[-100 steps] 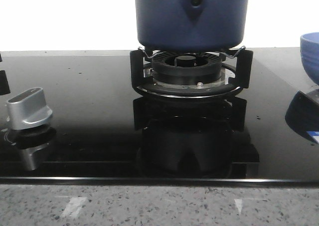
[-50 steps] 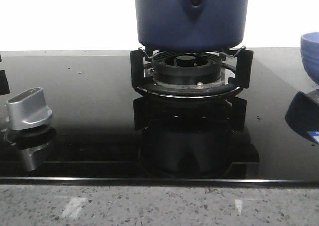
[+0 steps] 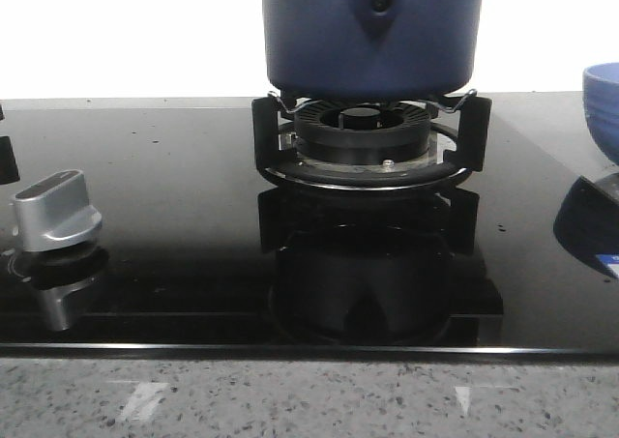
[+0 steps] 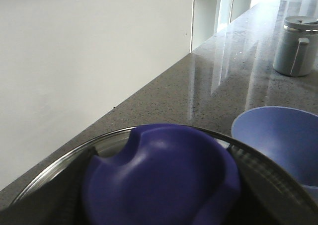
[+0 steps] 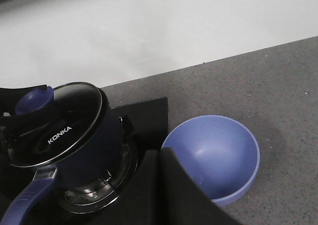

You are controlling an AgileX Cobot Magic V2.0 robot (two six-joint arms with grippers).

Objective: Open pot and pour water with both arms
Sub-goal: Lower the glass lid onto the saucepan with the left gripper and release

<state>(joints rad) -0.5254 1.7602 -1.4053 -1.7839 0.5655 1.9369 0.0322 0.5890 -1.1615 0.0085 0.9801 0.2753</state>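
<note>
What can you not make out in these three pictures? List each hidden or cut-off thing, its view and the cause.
- Pot top and lid: front view, cut off by the upper edge.
- Bowl: front view, mostly past the right edge.
- Left gripper: left wrist view, the lid knob fills the foreground; the fingers show only as dark blurs beside it.
- Right gripper: right wrist view, only a dark blurred shape; open or shut unclear.
- Water in the pot: lid on.

Left gripper fingers [image 4: 52, 197]: matte black, flat, blurred close up in the left wrist view. From the right wrist view, the left gripper [image 5: 22, 121] shows black, blocky parts. Right gripper finger [image 5: 191, 200]: plain black wedge with a straight edge. No markings, screws or cables are visible.
</note>
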